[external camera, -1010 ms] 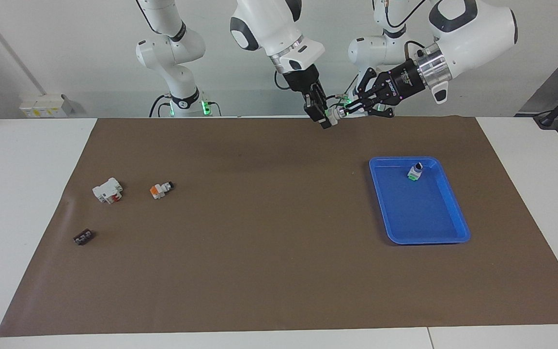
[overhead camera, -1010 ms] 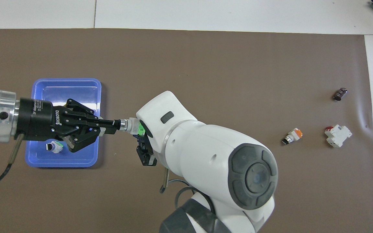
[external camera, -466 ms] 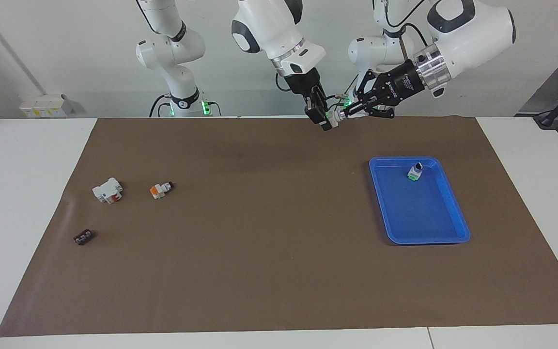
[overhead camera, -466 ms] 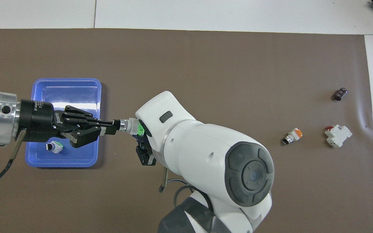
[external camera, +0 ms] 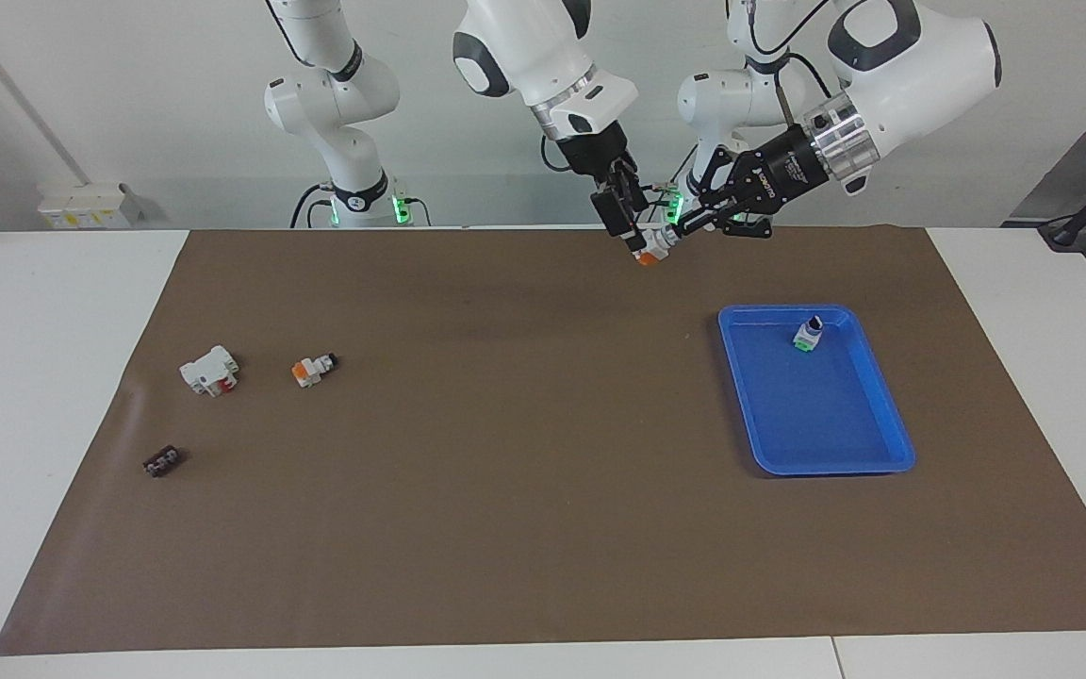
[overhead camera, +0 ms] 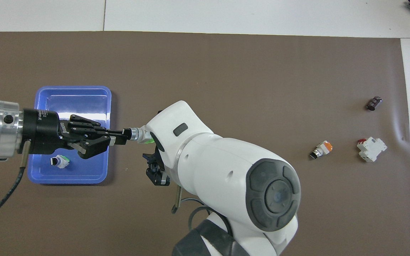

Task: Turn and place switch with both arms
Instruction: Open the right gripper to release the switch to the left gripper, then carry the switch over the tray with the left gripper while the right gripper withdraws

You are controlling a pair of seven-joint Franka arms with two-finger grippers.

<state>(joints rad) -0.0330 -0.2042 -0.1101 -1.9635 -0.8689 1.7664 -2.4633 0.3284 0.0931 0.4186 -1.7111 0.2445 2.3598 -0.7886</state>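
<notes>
The switch (external camera: pixel 651 246) hangs in the air between both grippers, over the mat's edge nearest the robots, tilted with an orange face at its low end. My right gripper (external camera: pixel 636 242) reaches down from above and is opening to let go of its base. My left gripper (external camera: pixel 676 229) comes in from the side and is shut on its knob end. In the overhead view the switch (overhead camera: pixel 142 136) shows its silver collar and a green face, with the left gripper (overhead camera: pixel 120 136) on its black tip. The right arm's own bulk hides part of the right gripper there.
A blue tray (external camera: pixel 821 460) at the left arm's end holds a second switch (external camera: pixel 808 335) with a green base. At the right arm's end lie a third switch (external camera: pixel 313 369) with an orange base, a white block with red parts (external camera: pixel 209 370) and a dark strip (external camera: pixel 162 462).
The left gripper's wrist has rolled and the held switch has turned with it: green showed at its base before, orange shows now. Both grippers shifted slightly; the left keeps its hold while the right is letting go.
</notes>
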